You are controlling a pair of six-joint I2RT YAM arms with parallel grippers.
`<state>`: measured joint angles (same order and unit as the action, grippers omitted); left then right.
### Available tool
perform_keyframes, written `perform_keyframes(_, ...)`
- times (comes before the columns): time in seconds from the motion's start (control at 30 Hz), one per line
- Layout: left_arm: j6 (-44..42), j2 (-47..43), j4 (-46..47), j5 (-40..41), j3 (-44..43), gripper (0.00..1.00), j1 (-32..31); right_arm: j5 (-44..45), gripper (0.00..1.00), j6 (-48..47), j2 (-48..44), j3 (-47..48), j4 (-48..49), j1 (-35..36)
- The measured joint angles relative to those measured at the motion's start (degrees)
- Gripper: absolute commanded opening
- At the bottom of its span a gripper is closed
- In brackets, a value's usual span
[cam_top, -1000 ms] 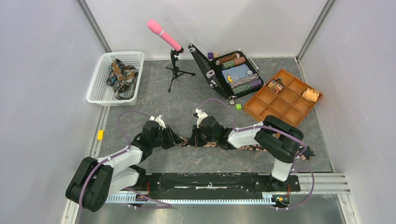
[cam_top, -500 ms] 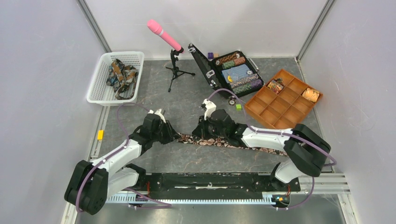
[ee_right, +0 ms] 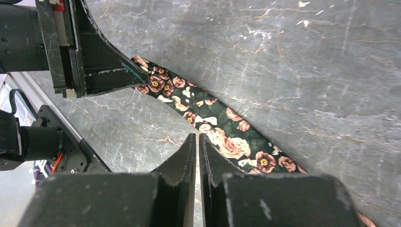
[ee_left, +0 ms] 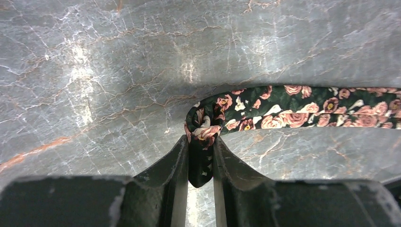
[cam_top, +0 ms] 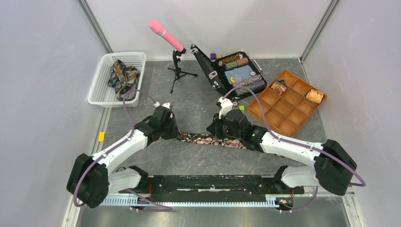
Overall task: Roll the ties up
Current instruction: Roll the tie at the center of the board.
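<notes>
Left gripper [ee_left: 200, 150] is clamped narrow on the tie [ee_left: 293, 106], pinching a small folded curl of its end between the pads, right down at the grey table [ee_left: 94, 71]. From that pinch the floral strip runs off to the robot's right, long axis lying flat across the table, toward the right gripper [ee_right: 197, 138]. That one has its fingers fully shut, with nothing in it. Its tips are over the strip, a little way along from the pinch; whether they touch the cloth I cannot tell. So the left has the end, and the right is nearer the free length. Both arms reach forward and inward. My call: the roll is barely begun, and it must wind rightward along the strip.
</notes>
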<state>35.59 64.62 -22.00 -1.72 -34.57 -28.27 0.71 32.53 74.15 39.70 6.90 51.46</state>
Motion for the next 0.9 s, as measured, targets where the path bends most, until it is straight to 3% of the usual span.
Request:
perform_keyframes(0.57, -3.6, 16.4, -13.5, 20.8, -14.3, 0.24, -13.0, 4.6, 0.11, -2.1, -9.5, -2.3, -6.9, -1.7)
perform_keyframes(0.9, -3.7, 27.6, -20.4, 33.7, -21.7, 0.15, -20.5, 7.6, 0.11, -2.9, -16.2, -2.8, -11.6, -2.2)
